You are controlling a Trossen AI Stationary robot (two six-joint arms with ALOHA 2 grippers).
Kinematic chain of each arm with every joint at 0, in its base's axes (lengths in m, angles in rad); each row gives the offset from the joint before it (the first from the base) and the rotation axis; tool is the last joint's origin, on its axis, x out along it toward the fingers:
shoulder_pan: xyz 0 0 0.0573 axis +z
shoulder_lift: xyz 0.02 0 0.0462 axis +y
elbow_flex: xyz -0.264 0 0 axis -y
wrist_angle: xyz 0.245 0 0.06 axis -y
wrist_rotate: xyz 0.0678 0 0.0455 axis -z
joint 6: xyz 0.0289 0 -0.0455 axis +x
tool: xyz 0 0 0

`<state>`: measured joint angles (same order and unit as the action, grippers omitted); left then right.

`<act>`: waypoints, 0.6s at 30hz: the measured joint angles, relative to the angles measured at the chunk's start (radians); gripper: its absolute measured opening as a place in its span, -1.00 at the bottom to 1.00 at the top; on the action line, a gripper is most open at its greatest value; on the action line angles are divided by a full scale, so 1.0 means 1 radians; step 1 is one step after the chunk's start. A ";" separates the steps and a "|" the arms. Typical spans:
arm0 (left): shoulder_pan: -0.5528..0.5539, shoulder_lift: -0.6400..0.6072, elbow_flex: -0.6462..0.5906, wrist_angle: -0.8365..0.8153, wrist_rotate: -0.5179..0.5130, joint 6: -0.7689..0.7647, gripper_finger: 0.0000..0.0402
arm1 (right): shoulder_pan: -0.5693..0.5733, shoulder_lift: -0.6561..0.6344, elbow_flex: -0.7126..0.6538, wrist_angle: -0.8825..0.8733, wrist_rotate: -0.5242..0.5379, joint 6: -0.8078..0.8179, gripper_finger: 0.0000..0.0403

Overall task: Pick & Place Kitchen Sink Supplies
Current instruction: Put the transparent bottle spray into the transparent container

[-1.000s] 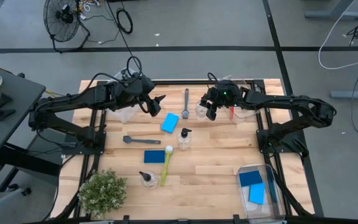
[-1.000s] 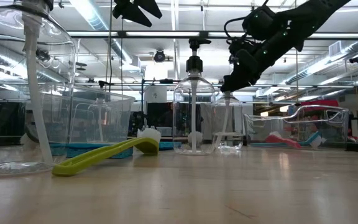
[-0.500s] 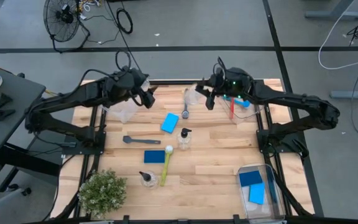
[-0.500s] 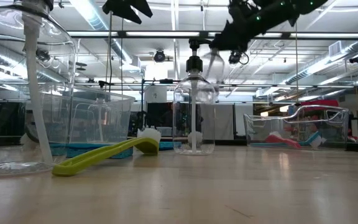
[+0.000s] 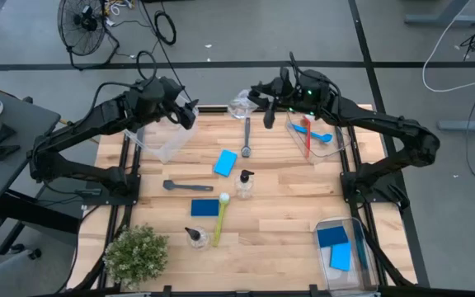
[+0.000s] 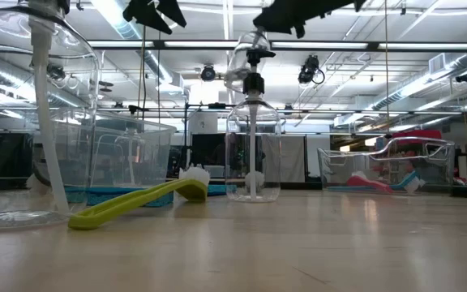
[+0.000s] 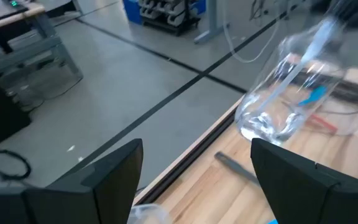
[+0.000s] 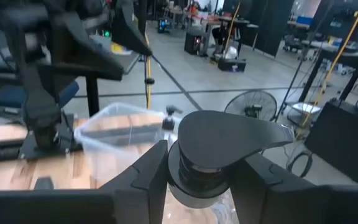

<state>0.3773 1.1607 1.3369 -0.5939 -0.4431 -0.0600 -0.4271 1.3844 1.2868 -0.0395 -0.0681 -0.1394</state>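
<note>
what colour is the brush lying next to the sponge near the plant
Yellow-green brush with a white head, clearest in the high view.

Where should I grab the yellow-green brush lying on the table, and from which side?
Take the yellow-green brush by the middle of its slim handle, coming straight down from above, jaws across its width. It lies flat, white head away from the plant; a blue sponge on one side and a bottle near the handle end crowd low approaches.
</note>
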 joint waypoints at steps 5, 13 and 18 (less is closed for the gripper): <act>0.058 -0.005 0.000 -0.031 0.013 0.005 0.52 | 0.000 0.098 0.129 0.005 -0.007 0.000 -0.32; 0.159 -0.017 0.000 -0.103 0.014 0.000 0.52 | 0.000 0.265 0.288 0.076 -0.083 0.000 -0.33; 0.198 -0.063 -0.001 -0.157 0.010 -0.008 0.52 | 0.000 0.355 0.366 0.074 -0.109 0.003 -0.33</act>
<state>0.5755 1.0980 1.3361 -0.7513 -0.4329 -0.0683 -0.4274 1.7391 1.6532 0.0345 -0.1776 -0.1360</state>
